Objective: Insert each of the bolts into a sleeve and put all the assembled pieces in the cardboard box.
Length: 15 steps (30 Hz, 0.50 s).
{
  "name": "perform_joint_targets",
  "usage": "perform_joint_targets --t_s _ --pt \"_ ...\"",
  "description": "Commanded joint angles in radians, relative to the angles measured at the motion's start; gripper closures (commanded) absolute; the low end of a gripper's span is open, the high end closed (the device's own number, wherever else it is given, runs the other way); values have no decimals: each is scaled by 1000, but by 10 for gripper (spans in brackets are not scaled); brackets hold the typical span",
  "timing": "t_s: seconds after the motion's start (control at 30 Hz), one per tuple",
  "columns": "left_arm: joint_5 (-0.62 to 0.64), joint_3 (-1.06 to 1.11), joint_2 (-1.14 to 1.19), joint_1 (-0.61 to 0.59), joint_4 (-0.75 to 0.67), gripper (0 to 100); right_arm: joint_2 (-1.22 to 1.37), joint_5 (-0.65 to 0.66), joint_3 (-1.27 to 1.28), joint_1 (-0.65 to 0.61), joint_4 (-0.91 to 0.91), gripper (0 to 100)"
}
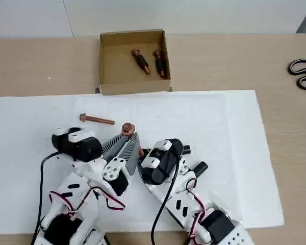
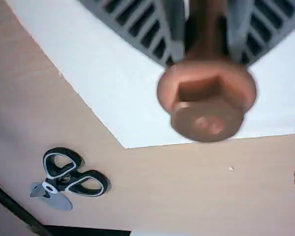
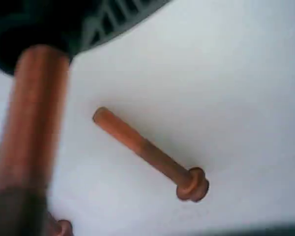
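- The white sheet covers the table on the arms' side of the cardboard box. Its far edge runs just beside the box's near wall.
- A loose bolt lies flat on the sheet, near the box's left near corner and a little toward the arms. Its head points left. It touches neither gripper.
- The left gripper sits further from the box than the loose bolt, about level with the box's middle. Its grey ribbed fingers are closed tight around the shaft of a second bolt, the held bolt. That bolt's hexagonal head sticks out past the fingertips and points toward the box.
- Inside the box, two assembled pieces lie side by side in its right half, each a copper bolt in a dark sleeve. They are slightly angled and do not touch.
- The right gripper is tucked under its arm, right of the left gripper and well away from the box. It is close against the held bolt's shaft. I cannot tell how far open it is or what it grips.
- A short black cylinder lies beside the right arm. Whether it is a sleeve is unclear.
- The scissors rest on bare table, well to the right of the box.
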Motion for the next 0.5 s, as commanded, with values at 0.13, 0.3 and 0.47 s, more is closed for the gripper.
perform_joint_targets --t_s 0.13,0.3,0.47 --pt "12 -4 -15 3 -26 994 -12 11 -52 -7 -31 996" --pt "12 30 -15 3 -29 994 -12 11 -54 -31 -31 996" --pt "12 33 -15 3 -29 994 -12 11 -54 -67 -31 996"
